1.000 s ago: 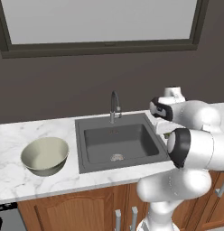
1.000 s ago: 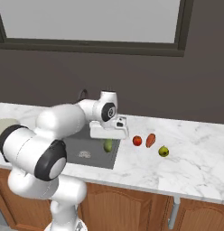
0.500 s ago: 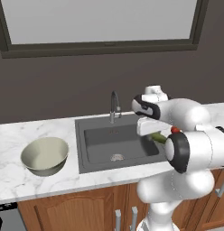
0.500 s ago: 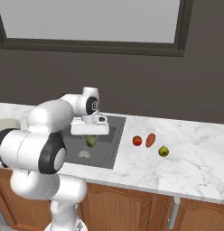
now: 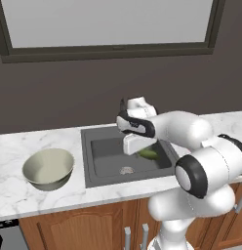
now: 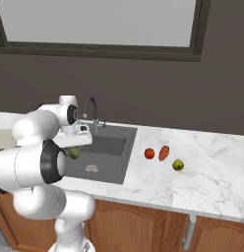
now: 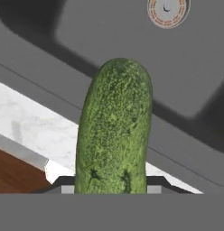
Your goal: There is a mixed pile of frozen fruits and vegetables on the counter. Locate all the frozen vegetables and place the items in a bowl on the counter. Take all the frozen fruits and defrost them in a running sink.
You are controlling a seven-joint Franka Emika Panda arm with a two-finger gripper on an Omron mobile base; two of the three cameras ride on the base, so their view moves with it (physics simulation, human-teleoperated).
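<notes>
No readable text, label or number anywhere; the small drain markings look like pattern only.

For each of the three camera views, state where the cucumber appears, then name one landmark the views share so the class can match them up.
Left base view: the cucumber shows right of centre, below the gripper, over the sink.
Right base view: it is at the left, beside the white arm.
Hand view: it stands upright in the centre.
Shared landmark: the round drain.

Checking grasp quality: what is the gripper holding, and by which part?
The gripper holds the cucumber by one end; the rest sticks out over the sink.
</notes>
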